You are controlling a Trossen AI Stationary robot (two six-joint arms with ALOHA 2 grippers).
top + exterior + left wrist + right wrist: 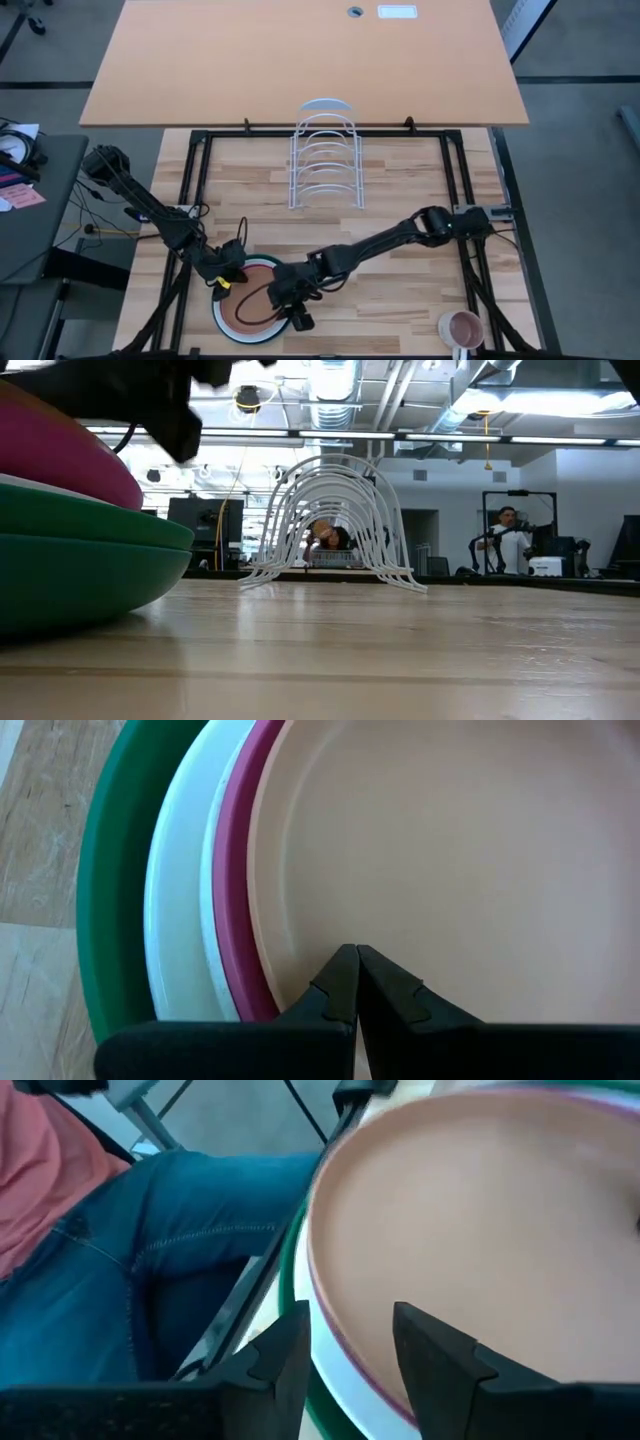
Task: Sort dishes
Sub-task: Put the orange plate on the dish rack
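Near the table's front left, four dishes lie nested in a stack: the terracotta plate (247, 306) (450, 850) on top, then the magenta plate (232, 900), the white plate (180, 890) and the dark green plate (100, 870) (80, 575) on the table. My left gripper (222, 282) (357, 970) is shut, its tips over the terracotta plate's inside by the stack's left rim. My right gripper (298, 318) (350, 1345) is open at the stack's right rim. One of its fingers is over the terracotta plate and the other is outside it. My left gripper points its shut fingertips (345, 982) slanting down at the terracotta plate's inner slope (320, 935); I cannot tell whether they touch it. My right gripper's fingers stand on either side of the terracotta plate's rim (335, 1325), slanting down from the right; I cannot tell whether they touch it.
A white wire rack (325, 155) (330, 520) stands at the table's far middle. A small pink mug (462, 327) sits at the front right corner. A person's leg in jeans (150, 1250) shows just beyond the table's near edge. Bare wood lies between the stack and the rack.
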